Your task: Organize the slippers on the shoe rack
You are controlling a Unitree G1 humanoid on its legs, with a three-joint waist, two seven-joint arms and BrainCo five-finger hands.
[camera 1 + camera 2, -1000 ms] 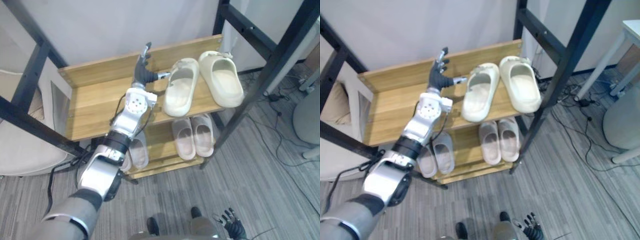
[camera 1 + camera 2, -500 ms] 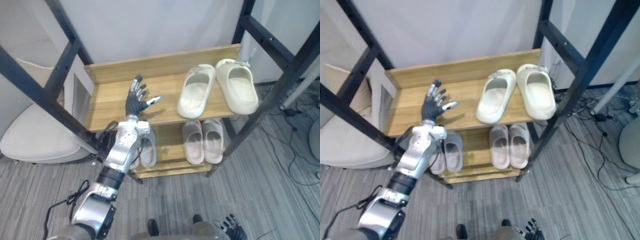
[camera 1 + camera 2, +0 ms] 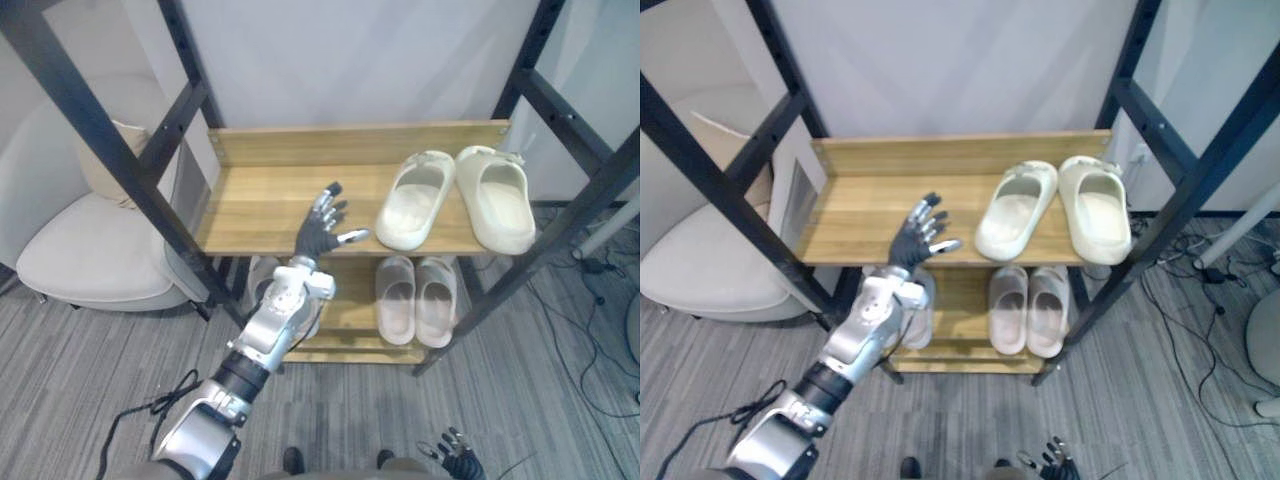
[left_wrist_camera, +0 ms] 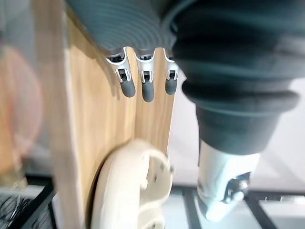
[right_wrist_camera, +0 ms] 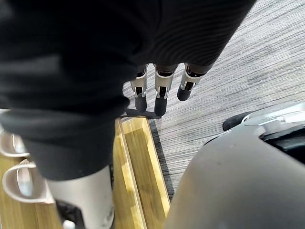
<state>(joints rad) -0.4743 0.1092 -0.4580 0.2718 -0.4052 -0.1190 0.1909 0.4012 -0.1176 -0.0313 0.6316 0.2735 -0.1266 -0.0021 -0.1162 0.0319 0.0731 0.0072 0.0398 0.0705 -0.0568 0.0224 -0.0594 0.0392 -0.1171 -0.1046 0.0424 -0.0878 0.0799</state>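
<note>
Left hand [image 3: 322, 228] hovers open at the front edge of the shelf [image 3: 260, 205]; the cream slipper [image 3: 412, 203] looks light, foamy, best pinched by its strap; right hand [image 3: 458, 466] hangs relaxed

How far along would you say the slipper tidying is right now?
Done: cream slippers sit together on the upper shelf, a pinkish pair below. In hand: nothing; the left hand is open, the right hand hangs low. Left: perhaps straightening the angled cream slipper.

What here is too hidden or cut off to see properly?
Pale grey slippers on the lower wooden shelf: eye views, mostly behind the left arm.
Cream chunky slipper: left wrist view, cut off by the bottom edge.
Right hand: left eye view, small, at the bottom edge.
</note>
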